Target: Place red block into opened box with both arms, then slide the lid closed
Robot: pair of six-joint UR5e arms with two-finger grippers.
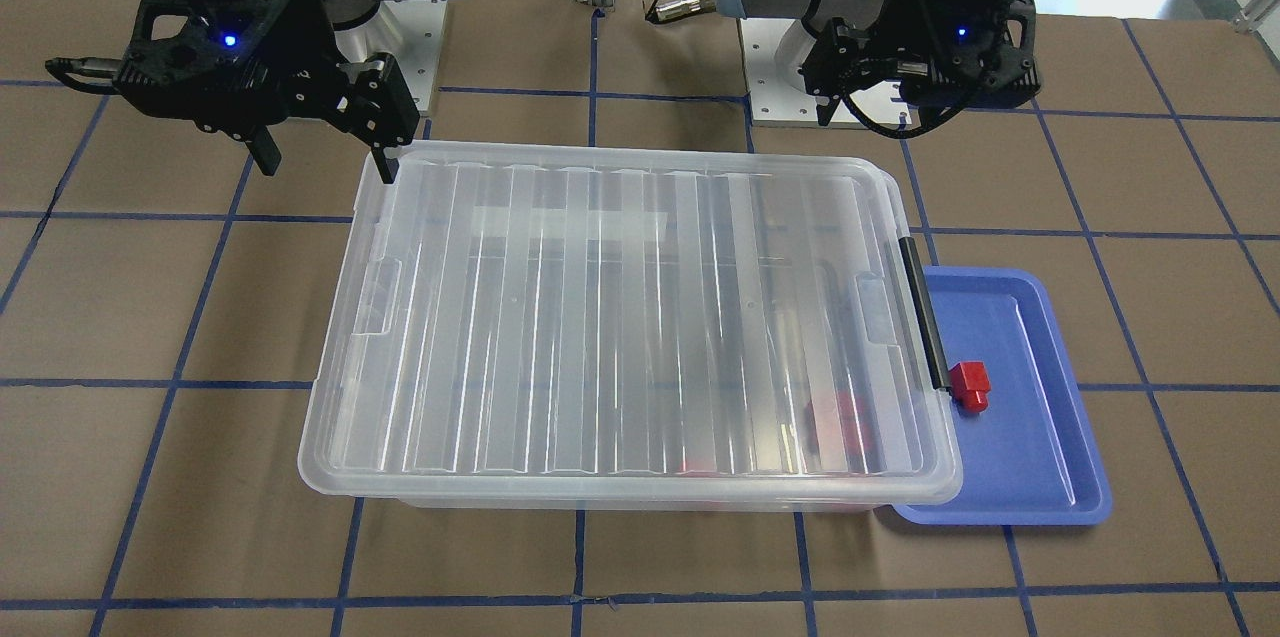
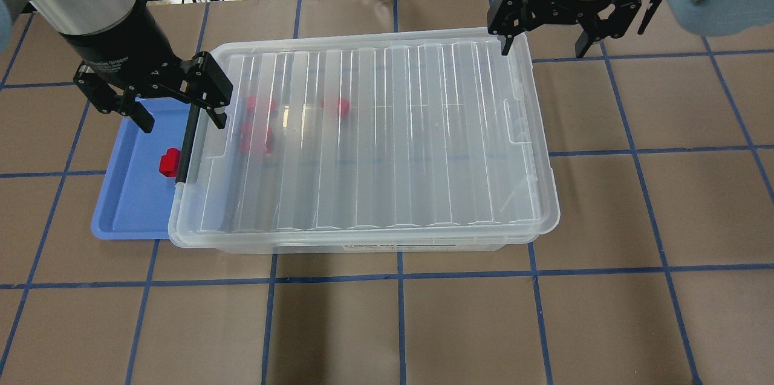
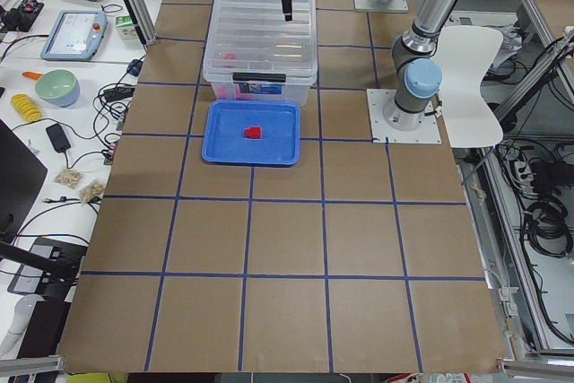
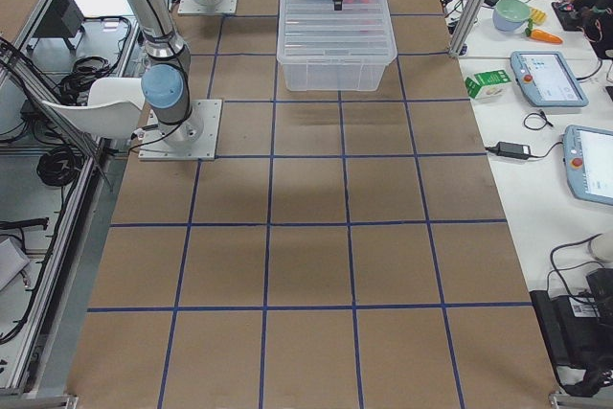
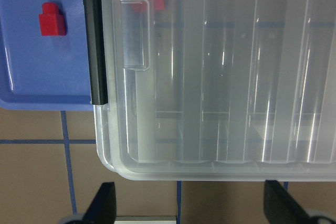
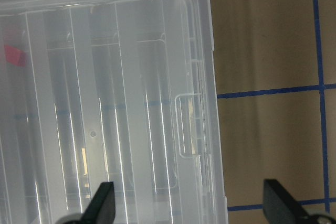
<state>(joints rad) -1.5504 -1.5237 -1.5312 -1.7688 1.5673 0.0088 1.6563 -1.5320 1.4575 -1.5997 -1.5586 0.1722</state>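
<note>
Over the box [image 2: 423, 246], lid [image 2: 423, 161]: clear ribbed sheet lying flat, covering the box from end to end
black clip bar [image 2: 187, 143]: runs along one short end of the box
blue tray [image 2: 130, 203]: against the box's clip-bar end, its near edge under the box's rim
red block [image 2: 170, 162]: outside the box, alone on the blue tray, just beside the black clip bar
red blocks inside [image 2: 334, 107]: several, blurred through the lid, toward the box's clip-bar end
left gripper [image 2: 181, 122]: raised above the box's clip-bar end, fingers spread wide, nothing between them
right gripper [image 2: 544, 48]: raised above the box's opposite short end, fingers likewise apart, holding nothing
</note>
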